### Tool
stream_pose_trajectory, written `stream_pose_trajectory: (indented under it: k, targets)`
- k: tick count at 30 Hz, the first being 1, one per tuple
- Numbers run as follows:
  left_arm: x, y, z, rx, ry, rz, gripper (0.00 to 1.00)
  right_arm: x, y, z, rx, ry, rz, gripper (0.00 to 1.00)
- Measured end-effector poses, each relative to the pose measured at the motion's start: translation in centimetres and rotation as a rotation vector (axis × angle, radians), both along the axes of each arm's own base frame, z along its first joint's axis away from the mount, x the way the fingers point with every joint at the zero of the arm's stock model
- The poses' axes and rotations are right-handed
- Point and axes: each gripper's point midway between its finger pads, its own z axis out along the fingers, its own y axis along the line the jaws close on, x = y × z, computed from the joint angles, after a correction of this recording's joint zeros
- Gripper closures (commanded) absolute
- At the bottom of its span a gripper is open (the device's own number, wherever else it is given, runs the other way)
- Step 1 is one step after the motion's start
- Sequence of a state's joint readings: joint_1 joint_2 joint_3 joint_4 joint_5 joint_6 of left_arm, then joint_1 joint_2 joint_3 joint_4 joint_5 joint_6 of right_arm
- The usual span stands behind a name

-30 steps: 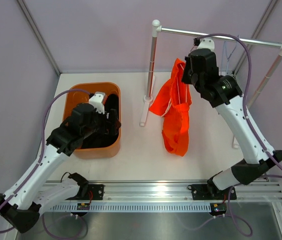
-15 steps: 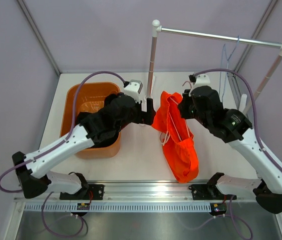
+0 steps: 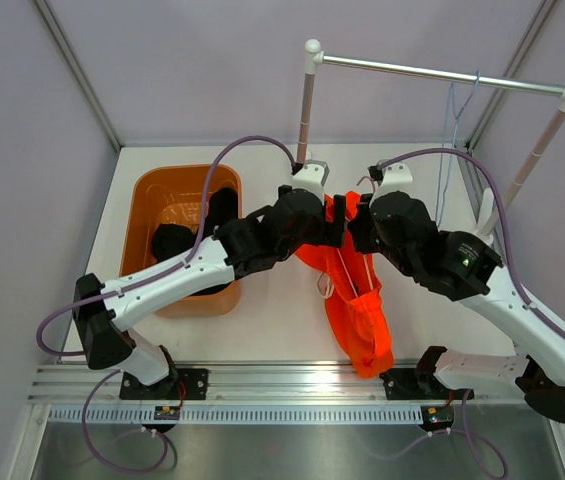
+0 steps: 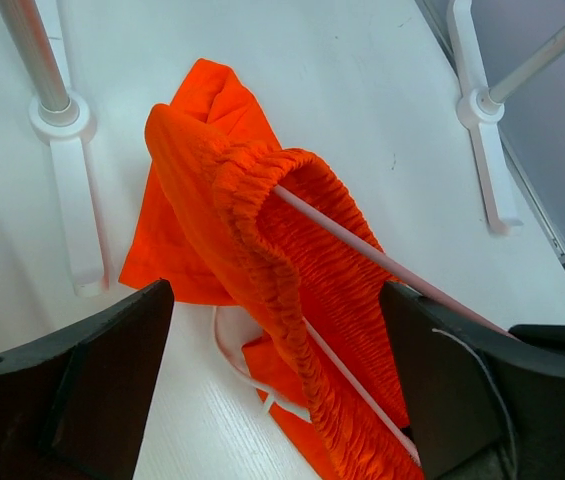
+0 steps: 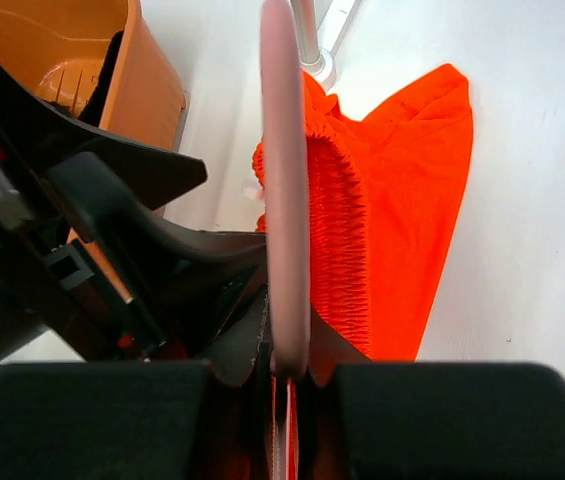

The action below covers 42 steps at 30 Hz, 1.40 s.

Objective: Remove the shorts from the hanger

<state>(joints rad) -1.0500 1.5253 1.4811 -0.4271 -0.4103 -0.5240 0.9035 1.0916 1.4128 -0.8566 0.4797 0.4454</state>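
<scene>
The orange-red shorts [image 3: 357,300] hang by their elastic waistband [image 4: 262,220] on a pale pink hanger [image 4: 362,250], with the legs trailing onto the table. My right gripper [image 3: 360,225] is shut on the hanger's rod [image 5: 284,180]; the shorts [image 5: 382,200] hang just beyond it. My left gripper [image 3: 334,232] is wide open, with its fingers [image 4: 72,380] on either side of the waistband and not touching it. The black shorts [image 3: 197,235] lie in the orange bin [image 3: 152,200].
The clothes rack's bar [image 3: 442,75] spans the back right, with its left post [image 3: 305,120] and foot [image 4: 62,150] just behind the shorts. A blue wire hanger [image 3: 452,115] hangs on the bar. The bin [image 5: 147,70] stands at the left.
My left arm swung from the bin across to the orange shorts. My right arm brought the hanger and shorts down from the rack toward the table.
</scene>
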Motion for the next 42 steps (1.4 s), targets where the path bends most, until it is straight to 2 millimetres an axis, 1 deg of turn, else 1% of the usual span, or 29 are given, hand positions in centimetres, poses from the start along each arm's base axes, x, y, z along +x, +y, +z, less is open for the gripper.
stream_pose_trajectory:
  k: [4,9,13,17,19,21,22,24,25,27,28,31,35,37,39,42]
  targets:
    - [0.2,0.2,-0.2,0.001,-0.002,0.024,0.18,-0.1,0.2,0.4,-0.002,-0.008,-0.001,1.0]
    - [0.3,0.5,-1.1,0.01,0.005,0.043,0.21,-0.4,0.4,0.9,0.009,-0.014,0.007,1.0]
    - [0.3,0.5,-1.1,0.011,0.005,0.046,0.24,-0.5,0.6,0.9,0.012,-0.013,0.01,1.0]
    - [0.5,0.6,-1.1,0.014,0.001,0.056,0.3,-0.7,0.7,1.1,0.019,-0.014,0.016,1.0]
    - [0.6,0.7,-1.2,0.018,0.0,0.062,0.38,-0.9,0.6,1.2,0.021,-0.015,0.019,1.0]
    - [0.9,0.6,-1.6,0.029,0.004,0.066,0.41,-1.1,0.3,1.3,0.024,-0.015,0.019,1.0]
    - [1.0,0.5,-1.9,0.037,0.007,0.068,0.45,-1.2,0.2,1.3,0.026,-0.015,0.019,1.0]
    - [1.2,0.4,-2.8,0.056,0.017,0.07,0.48,-1.5,-0.1,1.6,0.031,-0.017,0.02,1.0]
    - [1.3,0.4,-3.1,0.065,0.02,0.071,0.53,-1.6,-0.3,1.7,0.033,-0.018,0.02,1.0]
    - [1.5,0.3,-3.6,0.075,0.026,0.074,0.56,-1.9,-0.5,1.9,0.035,-0.02,0.021,1.0]
    - [1.6,0.3,-3.7,0.077,0.027,0.075,0.6,-2.0,-0.6,2.0,0.038,-0.021,0.021,1.0]
    - [1.8,0.2,-3.3,0.07,0.022,0.077,0.67,-2.2,-0.9,2.1,0.043,-0.021,0.022,1.0]
    - [2.1,0.2,-2.8,0.065,0.011,0.081,0.85,-2.4,-0.9,2.2,0.05,-0.021,0.023,1.0]
    - [2.2,0.4,-2.6,0.068,0.006,0.085,0.9,-2.4,-0.9,2.2,0.052,-0.02,0.024,1.0]
    - [2.9,1.0,-2.4,0.073,0.003,0.102,0.97,-2.5,-1.0,2.3,0.057,-0.024,0.025,1.0]
    - [4.5,2.5,-1.8,0.075,0.004,0.147,0.99,-2.9,-1.1,2.7,0.074,-0.03,0.03,1.0]
